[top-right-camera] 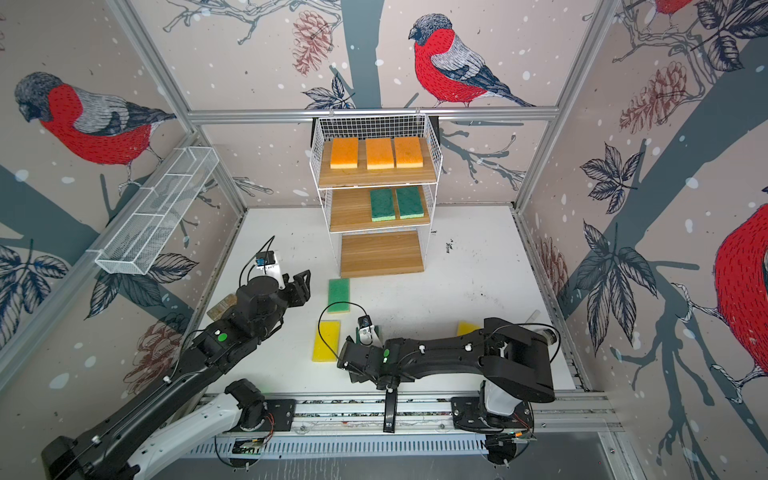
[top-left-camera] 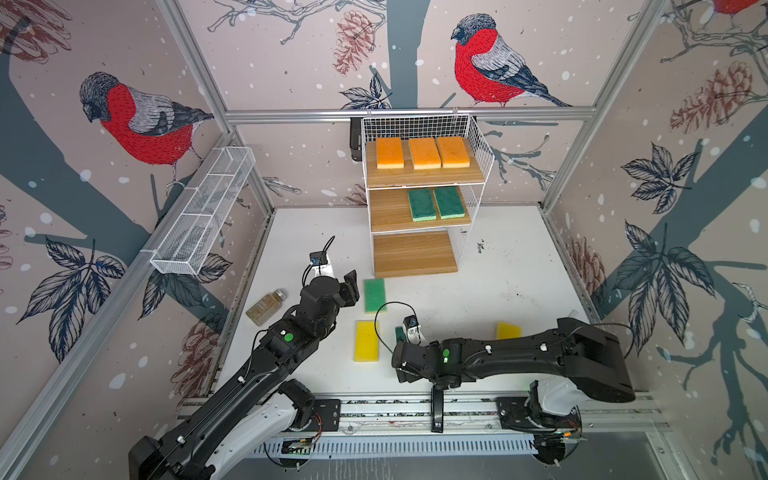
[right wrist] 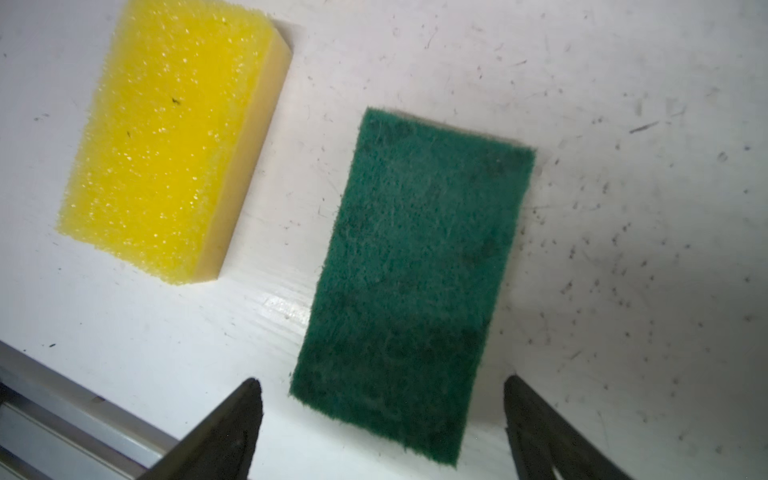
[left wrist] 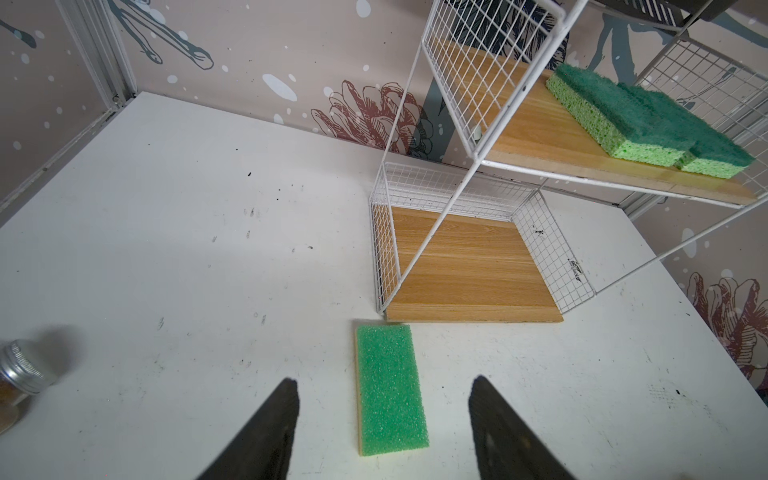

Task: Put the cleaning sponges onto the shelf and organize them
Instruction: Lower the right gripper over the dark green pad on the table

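A: Progress, quick?

B: Five of nine are up. On the shelf (top-left-camera: 415, 126) there are three orange sponges (top-left-camera: 422, 153) in a row on the top board (top-left-camera: 424, 176). Two green sponges (top-left-camera: 422, 204) sit on the middle board (top-left-camera: 388, 212), one slot bare. The bottom board (top-left-camera: 415, 253) is empty.

A: What's left?

B: Four on the worktop (top-left-camera: 498, 270): a pale green sponge (left wrist: 390, 390), a dark green sponge (right wrist: 411, 282), a yellow sponge (right wrist: 166, 145), and a second yellow sponge (top-left-camera: 508, 331) half hidden behind the right arm (top-left-camera: 519, 353).

A: Left side?

B: The left arm (top-left-camera: 266, 365) is stretched forward, wrist tipped down. The left fingers (left wrist: 266, 432) are spread wide and empty. The pale green sponge lies lengthwise, near end between the tips, the rest running ahead of them toward the bottom board. No contact. Height over the worktop, can't tell.

A: Right?

B: Forearm low, reaching across toward the middle, wrist bent down. The right fingers (right wrist: 232, 428) are spread wide, nothing held. The dark green sponge has its scouring face up, near end between the tips, clear of both. The yellow sponge lies ahead of them, off to one side.

A: Step?

B: Looks like both are lining up picks. Only one middle slot is free, so I'd guess one green ends up lower.
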You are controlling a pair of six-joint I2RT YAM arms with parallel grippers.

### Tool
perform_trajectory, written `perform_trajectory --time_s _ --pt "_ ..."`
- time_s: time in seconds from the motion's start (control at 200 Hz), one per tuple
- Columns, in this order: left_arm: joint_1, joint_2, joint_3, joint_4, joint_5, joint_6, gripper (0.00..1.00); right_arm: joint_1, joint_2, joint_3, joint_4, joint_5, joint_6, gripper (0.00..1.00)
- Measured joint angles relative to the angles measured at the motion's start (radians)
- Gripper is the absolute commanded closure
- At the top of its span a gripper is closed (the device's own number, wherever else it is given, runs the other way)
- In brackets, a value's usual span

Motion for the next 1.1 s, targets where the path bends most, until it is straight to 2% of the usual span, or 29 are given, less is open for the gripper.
perform_trajectory --time_s 0.54,0.755,1.096 --pt "0.035 -0.063 -0.034 0.000 0.031 0.008 0.33 0.003 0.099 0.057 -0.058 -0.042 0.043 0.08" --pt "0.070 -0.064 -0.054 0.003 0.076 0.009 0.33 -0.002 0.110 0.062 -0.072 -0.038 0.047 0.11" --pt "0.100 -0.037 -0.059 0.031 0.124 0.009 0.33 -0.085 0.066 -0.003 -0.068 -0.004 0.042 0.13"
